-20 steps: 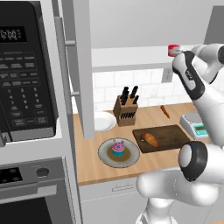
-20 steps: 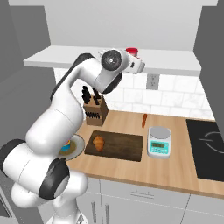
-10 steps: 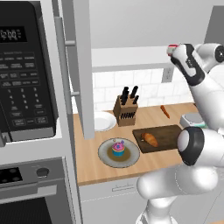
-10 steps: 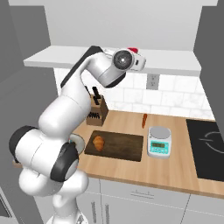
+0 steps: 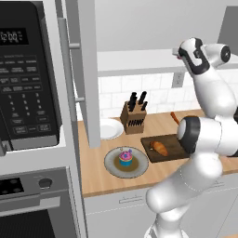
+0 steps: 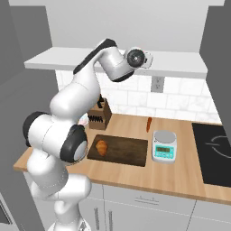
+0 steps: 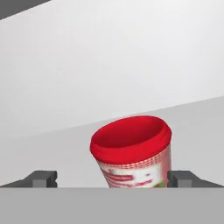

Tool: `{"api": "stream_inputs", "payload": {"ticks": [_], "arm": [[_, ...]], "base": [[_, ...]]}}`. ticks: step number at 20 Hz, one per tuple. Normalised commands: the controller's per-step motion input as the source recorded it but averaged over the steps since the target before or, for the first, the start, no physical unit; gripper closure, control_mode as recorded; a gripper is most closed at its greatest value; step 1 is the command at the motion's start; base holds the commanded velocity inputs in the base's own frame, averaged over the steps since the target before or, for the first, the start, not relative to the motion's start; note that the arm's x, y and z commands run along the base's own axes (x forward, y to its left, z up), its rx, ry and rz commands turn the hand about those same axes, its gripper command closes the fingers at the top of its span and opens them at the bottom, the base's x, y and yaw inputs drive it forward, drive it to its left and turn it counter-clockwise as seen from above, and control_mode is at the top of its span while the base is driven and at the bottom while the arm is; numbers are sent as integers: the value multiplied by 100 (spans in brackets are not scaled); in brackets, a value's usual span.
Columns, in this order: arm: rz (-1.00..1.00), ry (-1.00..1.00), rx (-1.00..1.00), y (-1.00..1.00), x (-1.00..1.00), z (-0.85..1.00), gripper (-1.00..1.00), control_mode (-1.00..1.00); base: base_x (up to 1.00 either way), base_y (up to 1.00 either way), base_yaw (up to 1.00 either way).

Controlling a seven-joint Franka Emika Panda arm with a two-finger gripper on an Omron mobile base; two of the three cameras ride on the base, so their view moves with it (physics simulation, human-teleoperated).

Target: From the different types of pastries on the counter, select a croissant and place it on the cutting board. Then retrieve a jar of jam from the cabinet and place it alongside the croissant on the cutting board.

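In the hand view a squat red jar of jam [image 7: 131, 151] with a red lid and a pale patterned band stands upright on the pale cabinet shelf [image 7: 192, 118]. My gripper [image 7: 113, 179] is open, one fingertip on each side of the jar, and does not grip it. From the base views the hand is raised to the white cabinet [image 5: 139, 60] above the counter. Below, the golden-brown croissant [image 5: 160, 148] [image 6: 102, 147] lies on the dark cutting board [image 5: 175, 144] [image 6: 128, 151]. The pink-frosted cupcake [image 5: 125, 157] sits on a grey plate [image 5: 111, 167].
A knife block [image 5: 135, 114] [image 6: 100, 115] stands at the backsplash, with a white plate [image 5: 109, 128] beside it. An orange carrot [image 6: 149, 124] and a kitchen scale [image 6: 164, 145] lie right of the board. The grey cabinet door [image 5: 88, 69] hangs open. The microwave [image 5: 28, 79] is at the left and the cooktop [image 6: 214, 151] at the right.
The hand has risen and pushed in toward the shelf, so the jar now sits between the open fingers. The croissant and board have not moved.
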Motion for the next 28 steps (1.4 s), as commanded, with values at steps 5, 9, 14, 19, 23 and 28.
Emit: {"api": "stream_inputs", "payload": {"ticks": [5, 9, 14, 19, 23, 28], "arm": [[9, 0, 0, -28, 59, -13, -100, -100], [10, -10, 0, 4, 19, -34, -100, -100], [17, -32, -6, 49, -21, -85, -100, -100], [3, -7, 0, 36, -2, -21, 100, -100], [-2, -21, -4, 9, -4, 46, 100, -100], [-21, -9, -28, -3, -25, 67, 100, -100]], "base": [[0, 0, 0], [0, 0, 0], [0, 0, 0], [0, 0, 0], [0, 0, 0], [0, 0, 0]]}}
